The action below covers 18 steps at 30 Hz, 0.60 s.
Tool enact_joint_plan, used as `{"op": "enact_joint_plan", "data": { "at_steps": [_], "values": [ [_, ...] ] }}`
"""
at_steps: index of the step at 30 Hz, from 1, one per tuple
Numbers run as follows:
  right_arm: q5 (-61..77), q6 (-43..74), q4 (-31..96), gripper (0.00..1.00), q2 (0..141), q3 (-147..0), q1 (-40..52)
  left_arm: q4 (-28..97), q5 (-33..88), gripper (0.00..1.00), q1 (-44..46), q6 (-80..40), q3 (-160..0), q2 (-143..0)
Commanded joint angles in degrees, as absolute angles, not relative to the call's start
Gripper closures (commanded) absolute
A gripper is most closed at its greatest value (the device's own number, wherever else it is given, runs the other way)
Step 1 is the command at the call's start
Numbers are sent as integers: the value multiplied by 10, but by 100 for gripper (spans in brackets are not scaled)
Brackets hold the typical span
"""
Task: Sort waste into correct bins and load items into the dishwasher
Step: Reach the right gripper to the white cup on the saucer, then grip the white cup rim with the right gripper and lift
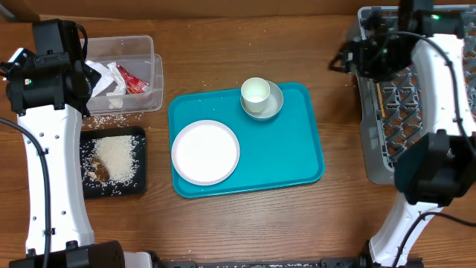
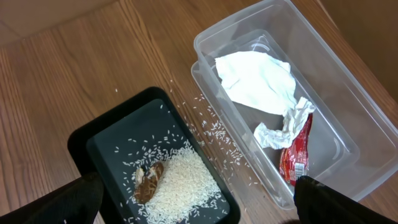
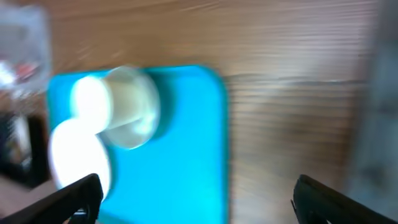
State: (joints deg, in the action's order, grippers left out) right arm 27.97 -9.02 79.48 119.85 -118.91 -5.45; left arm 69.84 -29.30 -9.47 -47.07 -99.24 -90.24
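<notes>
Below the left gripper (image 2: 196, 190), spread wide and empty, sit the black tray (image 2: 118, 134) and clear tub (image 2: 339, 106); the right gripper (image 3: 196, 186), equally wide, holds nothing.

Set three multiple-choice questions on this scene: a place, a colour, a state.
1. The tray under the plate is: A black; B teal; C grey.
2. The red wrapper lies: A in the clear tub; B on the plate; C on that tray.
3. The left gripper is: A shut on the wrapper; B shut on the plate; C open.
Key: 1 B, teal shows all round the plate; 2 A, it sits beside the napkin in the tub; 3 C, its jaws stand wide apart, nothing between.
</notes>
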Motion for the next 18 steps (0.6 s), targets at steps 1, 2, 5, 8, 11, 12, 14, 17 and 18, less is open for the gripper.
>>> {"op": "enact_joint_plan", "data": {
  "at_steps": [1, 2, 5, 8, 11, 12, 14, 17, 18],
  "values": [
    [279, -90, 816, 0, 1142, -1201, 47, 698, -297, 0, -94, -482, -991, -907],
    [271, -90, 816, 0, 1141, -1201, 69, 698, -297, 0, -94, -482, -991, -907],
    [273, -89, 806, 0, 1140, -1201, 144, 698, -297, 0, -94, -482, -991, -907],
    [274, -90, 789, 0, 1141, -1201, 211, 698, -297, 0, -94, -482, -991, -907],
    [231, -72, 746, 0, 1153, -1200, 263, 698, -297, 0, -94, -482, -991, -907],
    [187, -35, 730, 0, 1160, -1200, 281, 698, -297, 0, -94, -482, -991, -907],
    [88, 42, 712, 0, 1172, -1200, 306, 698, -297, 0, -94, -482, -991, -907],
    [-21, 99, 695, 0, 1199, -1200, 335, 698, -297, 0, -94, -482, -991, -907],
    [-39, 109, 688, 2, 1210, -1200, 342, 698, -297, 0, -94, -482, -991, -907]
  ]
}}
